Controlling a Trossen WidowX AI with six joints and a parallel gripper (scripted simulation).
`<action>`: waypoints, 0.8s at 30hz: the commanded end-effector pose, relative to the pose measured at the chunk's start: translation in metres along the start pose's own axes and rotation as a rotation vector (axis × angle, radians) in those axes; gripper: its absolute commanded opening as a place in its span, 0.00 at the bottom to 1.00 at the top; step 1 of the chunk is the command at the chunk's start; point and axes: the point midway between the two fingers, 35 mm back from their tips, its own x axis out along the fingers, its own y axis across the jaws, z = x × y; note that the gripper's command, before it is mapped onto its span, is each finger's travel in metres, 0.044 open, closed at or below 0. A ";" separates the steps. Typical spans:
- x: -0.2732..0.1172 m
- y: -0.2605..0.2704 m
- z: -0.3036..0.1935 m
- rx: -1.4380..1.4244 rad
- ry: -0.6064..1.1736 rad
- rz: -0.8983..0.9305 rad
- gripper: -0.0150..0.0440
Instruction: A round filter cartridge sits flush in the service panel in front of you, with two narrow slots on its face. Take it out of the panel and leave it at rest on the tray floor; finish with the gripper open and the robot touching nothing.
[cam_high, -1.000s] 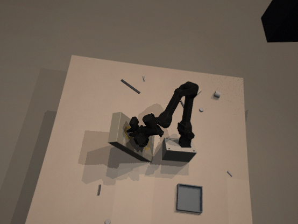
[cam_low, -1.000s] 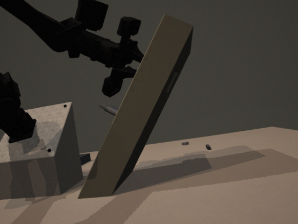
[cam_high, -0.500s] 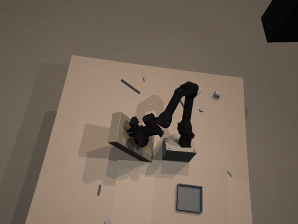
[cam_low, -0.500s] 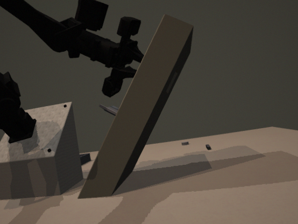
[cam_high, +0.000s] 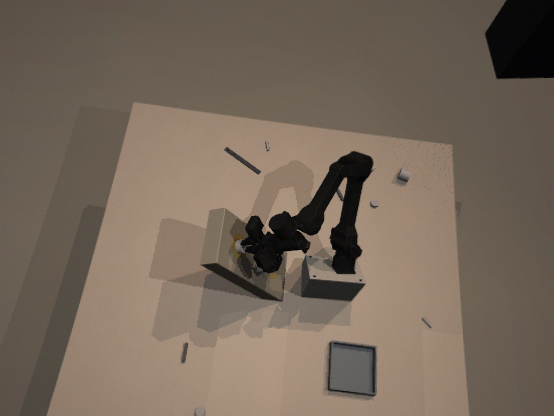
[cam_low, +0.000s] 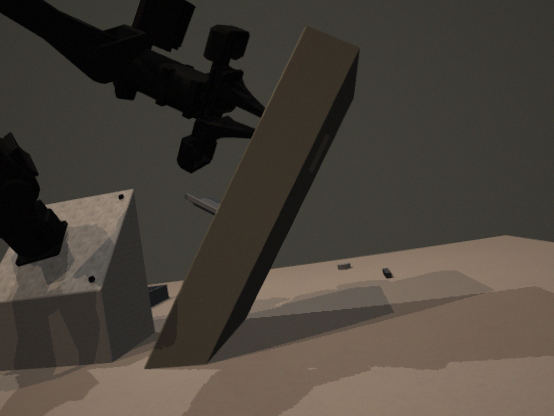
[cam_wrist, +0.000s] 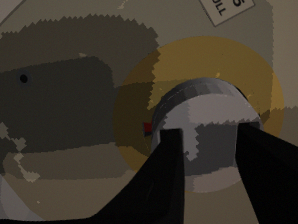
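Observation:
The round filter cartridge (cam_high: 239, 246) (cam_wrist: 212, 107) is pale grey and stands partly out of the service panel (cam_high: 215, 237) (cam_low: 250, 200) (cam_wrist: 180, 25). Its side wall shows above its face in the wrist view, inside a yellow ring (cam_wrist: 200, 55). My gripper (cam_high: 244, 246) (cam_low: 259, 124) (cam_wrist: 205, 135) is shut on the cartridge, a fingertip at either side of the face's middle; the tips hide the slots. A small red mark (cam_wrist: 147, 128) shows at the cartridge's left edge. The cartridge is hidden behind the panel in the exterior view. The grey tray (cam_high: 352, 367) lies apart from the panel.
The panel leans, facing the arm's base block (cam_high: 332, 287) (cam_low: 127, 310). A pale bar (cam_low: 202, 204) sticks out from its front below the gripper. A long dark bar (cam_high: 242, 160), a short cylinder (cam_high: 404, 175) and several small pieces lie about the table.

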 end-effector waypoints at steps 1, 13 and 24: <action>-0.018 0.002 0.004 0.000 -0.020 0.009 0.25; -0.052 0.002 -0.002 0.004 -0.017 0.000 0.25; -0.048 0.025 -0.011 0.004 -0.017 0.000 0.25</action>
